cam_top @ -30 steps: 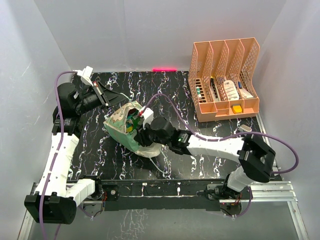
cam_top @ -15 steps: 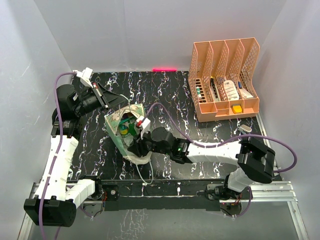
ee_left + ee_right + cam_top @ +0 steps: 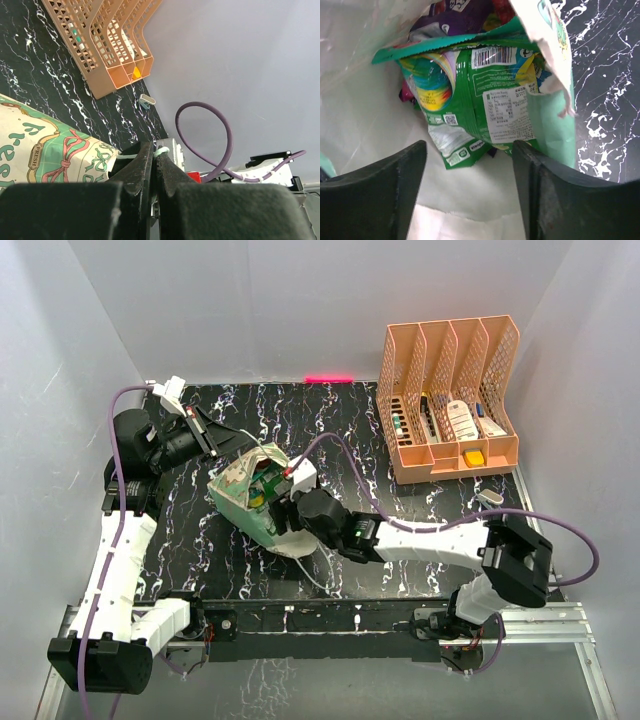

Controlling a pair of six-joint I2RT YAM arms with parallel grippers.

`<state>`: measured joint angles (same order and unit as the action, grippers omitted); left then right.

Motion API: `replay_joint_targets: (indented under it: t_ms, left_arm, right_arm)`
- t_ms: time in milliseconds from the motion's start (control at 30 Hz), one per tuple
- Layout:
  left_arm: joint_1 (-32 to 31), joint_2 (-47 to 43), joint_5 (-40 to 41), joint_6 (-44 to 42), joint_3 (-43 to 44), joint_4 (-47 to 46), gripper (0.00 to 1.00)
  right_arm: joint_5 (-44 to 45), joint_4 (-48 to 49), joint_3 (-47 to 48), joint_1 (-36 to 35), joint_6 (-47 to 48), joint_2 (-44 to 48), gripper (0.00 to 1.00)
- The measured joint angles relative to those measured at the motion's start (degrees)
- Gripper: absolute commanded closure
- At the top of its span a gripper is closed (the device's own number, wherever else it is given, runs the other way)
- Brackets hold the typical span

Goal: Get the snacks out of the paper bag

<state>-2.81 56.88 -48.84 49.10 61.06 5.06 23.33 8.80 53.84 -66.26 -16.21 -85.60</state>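
The mint-green paper bag (image 3: 240,492) lies on its side on the black marbled table, its mouth turned toward the right arm. My left gripper (image 3: 222,445) is shut on a thin pale strand at the bag's top edge (image 3: 162,149), holding it up. My right gripper (image 3: 284,508) is at the bag's mouth with its jaws open and nothing between them. In the right wrist view the fingers (image 3: 375,195) straddle the pale interior (image 3: 355,110), just short of a green packet (image 3: 485,95). A purple packet (image 3: 452,14) and a pink one lie behind it.
A peach mesh organizer (image 3: 450,405) with small bottles and boxes stands at the back right, also seen from the left wrist (image 3: 95,45). A small grey clip-like object (image 3: 490,498) lies in front of it. White walls enclose the table.
My right gripper's jaws have opened wide. It dipped toward the near edge with the bag's mouth, then came back up toward the packets. The left gripper has stayed shut and nearly still.
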Motion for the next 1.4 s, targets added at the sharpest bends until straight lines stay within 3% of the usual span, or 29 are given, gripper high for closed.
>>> replay_joint_targets:
  t_ms: [167, 500, 600, 967, 1267, 1400]
  left_arm:
    - [0.0, 0.0, 0.1, 0.0, 0.0, 0.1, 1.00]
    - [0.0, 0.0, 0.3, -0.5, 0.0, 1.0, 1.00]
    - [0.0, 0.0, 0.4, -0.8, 0.0, 1.4, 1.00]
    - [0.0, 0.0, 1.6, -3.3, 0.2, 4.9, 1.00]
    - [0.0, 0.0, 3.3, -6.2, 1.7, 8.5, 1.00]
    - [0.0, 0.0, 4.1, -7.1, 1.8, 9.9, 1.00]
  right_arm:
    - [3.2, 1.9, 2.5, 0.0, 1.5, -4.5, 0.02]
    - [3.3, 9.2, 5.0, 0.4, 5.8, -11.5, 0.03]
    - [2.4, 10.3, 6.0, 1.6, 6.0, -13.1, 0.14]
    - [1.2, 11.8, 7.0, 3.1, 7.4, -15.3, 0.69]
    - [-0.2, 11.6, 7.0, 3.2, 7.0, -14.3, 0.90]
    - [-1.4, 10.2, 6.7, 3.3, 6.4, -12.2, 0.93]
